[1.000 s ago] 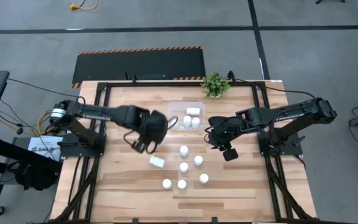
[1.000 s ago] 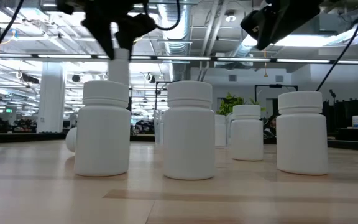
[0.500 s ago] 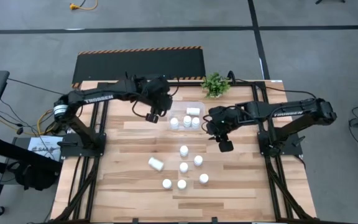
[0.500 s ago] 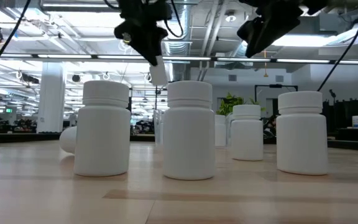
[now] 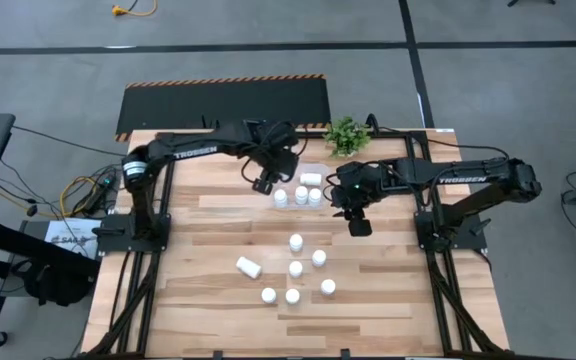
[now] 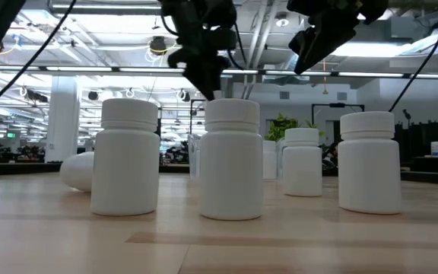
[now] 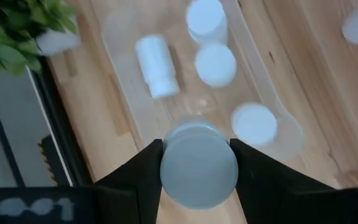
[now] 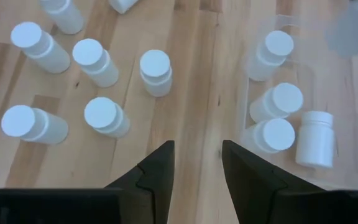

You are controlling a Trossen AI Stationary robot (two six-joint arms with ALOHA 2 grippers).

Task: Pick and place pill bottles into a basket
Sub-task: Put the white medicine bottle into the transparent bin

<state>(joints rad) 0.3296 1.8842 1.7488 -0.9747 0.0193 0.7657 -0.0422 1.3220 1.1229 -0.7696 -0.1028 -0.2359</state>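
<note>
Left gripper (image 7: 197,180): clamped on one small white cylindrical pill bottle (image 7: 198,167), above the shallow clear plastic basket (image 5: 286,172), which holds apparently four bottles (one lying flat). Right gripper (image 5: 358,226): part open, empty, beside the basket.

White lettering reading "TROSSEN" is being shown on the dark forearm link of the left arm (image 5: 197,152) and again on the dark forearm link of the right arm (image 5: 454,180). No other text is being made out.
</note>
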